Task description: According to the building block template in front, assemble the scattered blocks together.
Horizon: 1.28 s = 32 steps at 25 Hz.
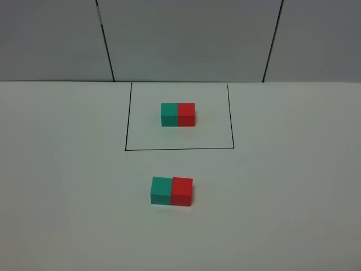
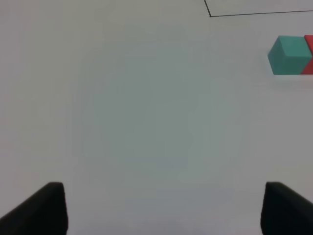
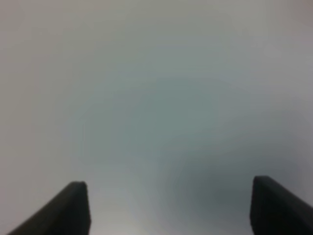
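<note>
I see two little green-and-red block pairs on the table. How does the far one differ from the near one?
The far pair sits inside a thin black rectangle drawn on the table; the near pair lies on bare table in front of that outline. The far pair sits square to the camera, while the near pair is turned slightly. Both pairs have a teal-green cube on the left touching a red cube on the right.

My high exterior camera faces wall, overlooking white matte table (image 1: 293, 192). Left wrist camera, low, shares unframed teal-green cube (image 2: 289, 55). Right wrist camera: close, blurred tabletop only.
</note>
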Each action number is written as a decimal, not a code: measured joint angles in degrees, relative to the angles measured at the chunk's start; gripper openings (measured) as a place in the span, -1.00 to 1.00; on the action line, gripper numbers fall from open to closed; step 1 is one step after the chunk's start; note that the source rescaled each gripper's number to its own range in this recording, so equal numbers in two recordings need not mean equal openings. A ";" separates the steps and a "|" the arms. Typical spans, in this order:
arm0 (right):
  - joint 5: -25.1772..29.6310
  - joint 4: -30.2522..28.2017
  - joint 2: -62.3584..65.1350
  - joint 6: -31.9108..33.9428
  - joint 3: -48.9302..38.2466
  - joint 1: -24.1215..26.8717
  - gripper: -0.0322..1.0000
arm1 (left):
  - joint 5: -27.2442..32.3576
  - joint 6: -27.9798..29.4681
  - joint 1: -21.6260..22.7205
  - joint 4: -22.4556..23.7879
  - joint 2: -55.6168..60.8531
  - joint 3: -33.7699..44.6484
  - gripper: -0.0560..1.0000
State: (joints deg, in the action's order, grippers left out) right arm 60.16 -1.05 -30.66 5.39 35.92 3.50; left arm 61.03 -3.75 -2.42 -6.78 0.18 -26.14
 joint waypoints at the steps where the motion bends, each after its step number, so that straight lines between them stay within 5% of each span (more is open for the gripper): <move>1: 0.52 -0.20 1.25 0.00 -0.24 -0.69 0.53 | 0.00 0.00 0.00 0.00 0.00 0.00 0.62; 12: 0.78 -1.83 14.22 0.04 -6.37 -5.86 0.11 | 0.00 0.00 0.00 0.00 0.00 0.00 0.62; 32: 0.79 -7.38 24.98 5.45 -7.05 -5.91 0.06 | 0.00 -0.05 0.00 0.00 0.00 0.00 0.62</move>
State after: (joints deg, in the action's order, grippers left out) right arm 60.95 -8.43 -5.67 10.84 28.87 -2.40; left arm 61.03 -3.81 -2.42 -6.78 0.18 -26.14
